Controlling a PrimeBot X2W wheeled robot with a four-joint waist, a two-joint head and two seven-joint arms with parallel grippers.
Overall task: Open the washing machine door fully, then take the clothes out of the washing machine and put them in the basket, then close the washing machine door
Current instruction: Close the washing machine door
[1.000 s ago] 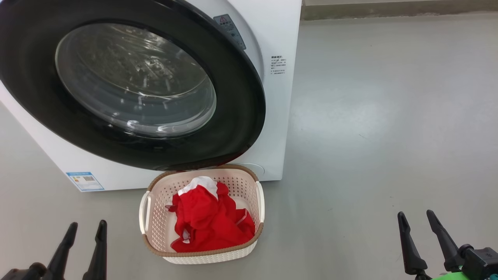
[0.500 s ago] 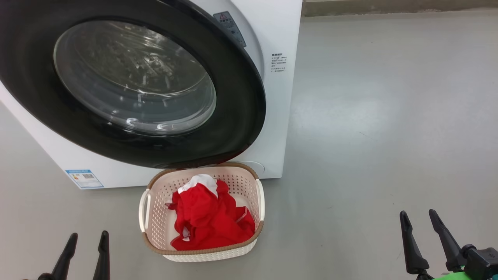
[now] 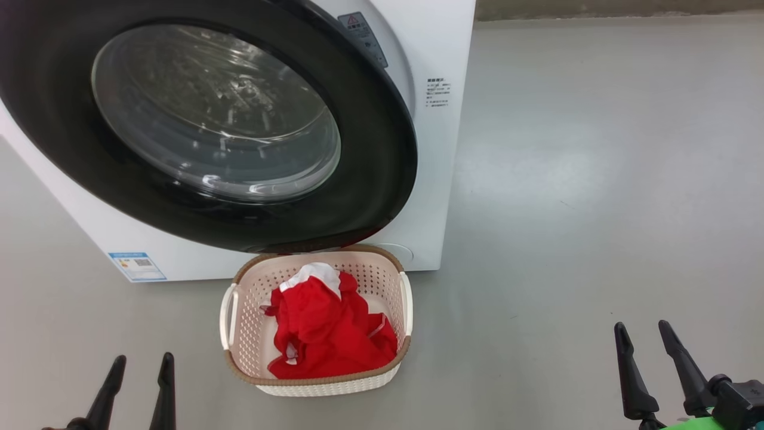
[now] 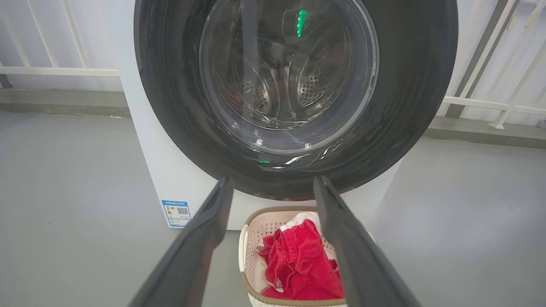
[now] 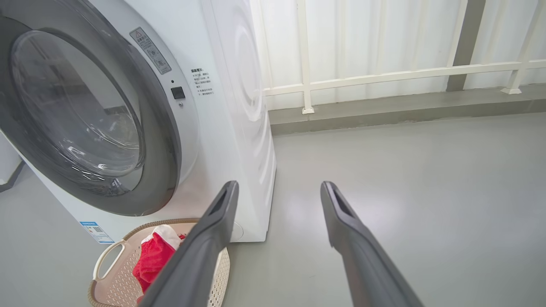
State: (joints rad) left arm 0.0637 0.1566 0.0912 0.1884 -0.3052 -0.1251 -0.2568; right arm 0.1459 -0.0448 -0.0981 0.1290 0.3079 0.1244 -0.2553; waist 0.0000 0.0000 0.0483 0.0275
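The washing machine (image 3: 444, 179) is a white box at upper left. Its round door (image 3: 370, 179), black-rimmed with a glass bowl (image 3: 215, 113), stands ajar, and the steel drum (image 4: 290, 85) shows through the glass. The cream basket (image 3: 406, 310) stands on the floor just below the door. The red clothes (image 3: 328, 328) with white trim lie inside it. My left gripper (image 3: 142, 361) is open at the lower left, clear of the basket. My right gripper (image 3: 643, 328) is open at the lower right over bare floor.
Grey floor (image 3: 585, 179) stretches to the right of the machine. A white railing (image 5: 384, 76) and a low kerb (image 5: 405, 106) run along the wall behind. A blue energy sticker (image 3: 137, 266) sits low on the machine's front.
The whole head view has shifted a little, so the camera moved. My left gripper sits lower in the view. Door, basket and clothes keep their places relative to one another.
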